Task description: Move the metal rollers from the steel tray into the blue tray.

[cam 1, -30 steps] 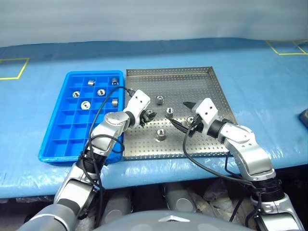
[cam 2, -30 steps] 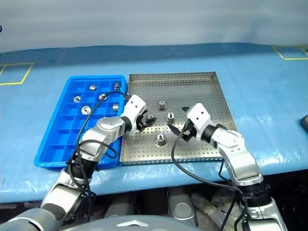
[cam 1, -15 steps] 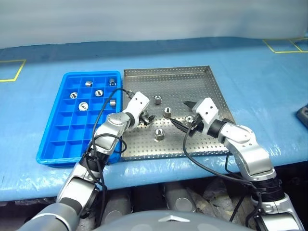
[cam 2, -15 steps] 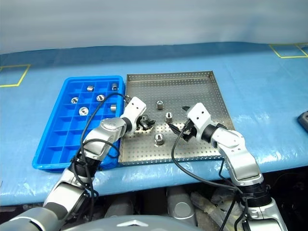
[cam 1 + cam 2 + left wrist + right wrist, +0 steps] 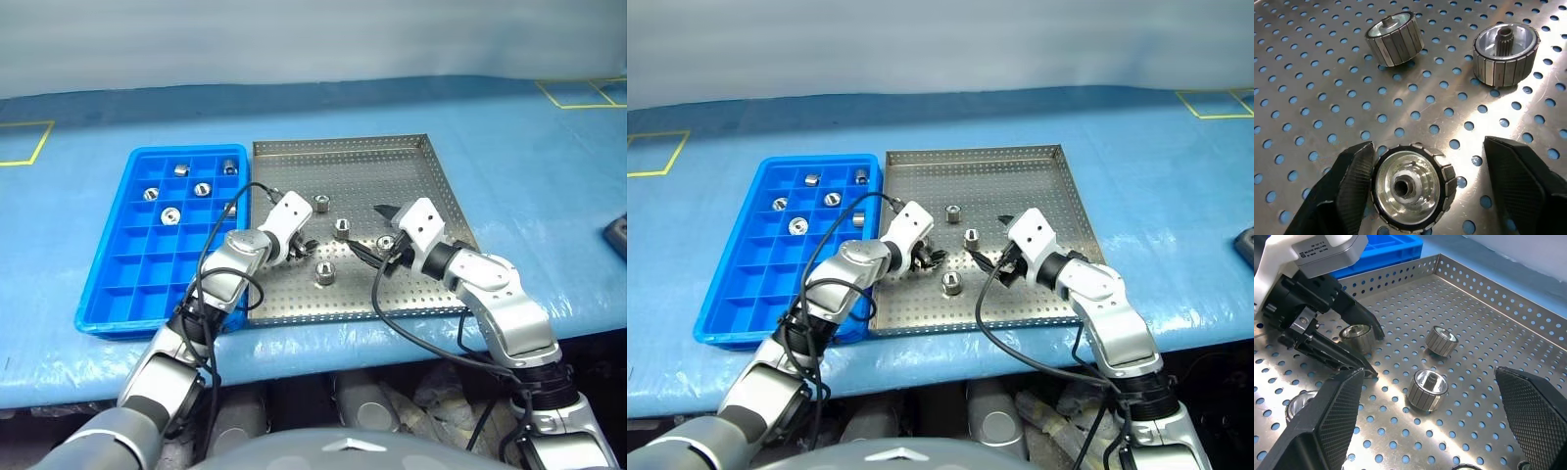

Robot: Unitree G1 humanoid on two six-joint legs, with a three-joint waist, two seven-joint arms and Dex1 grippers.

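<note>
Now the left gripper [image 5: 1422, 188] is down on the perforated floor of the steel tray [image 5: 392, 147], near its left rim, fingers spread either side of a ribbed metal roller [image 5: 1411, 190]. One pad [image 5: 1354, 183] touches the roller's side; the other stands off with a gap, so the roller is bracketed but not clamped. Two more rollers lie just beyond: both upright. From the head views, these sit in the left-middle of the tray, with another roller [image 5: 325, 272] nearer the front edge, and what looks like a further one [image 5: 386, 242] tucked by the right gripper [image 5: 370, 233], though it's partly hidden. That right gripper hangs over the tray's middle-right with its pincer spread wide, holding nothing. The far half of the steel tray is open floor. Left of it, almost rim to rim, the blue tray [image 5: 108, 294] holds several rollers in its far compartments [image 5: 170, 214].
</note>
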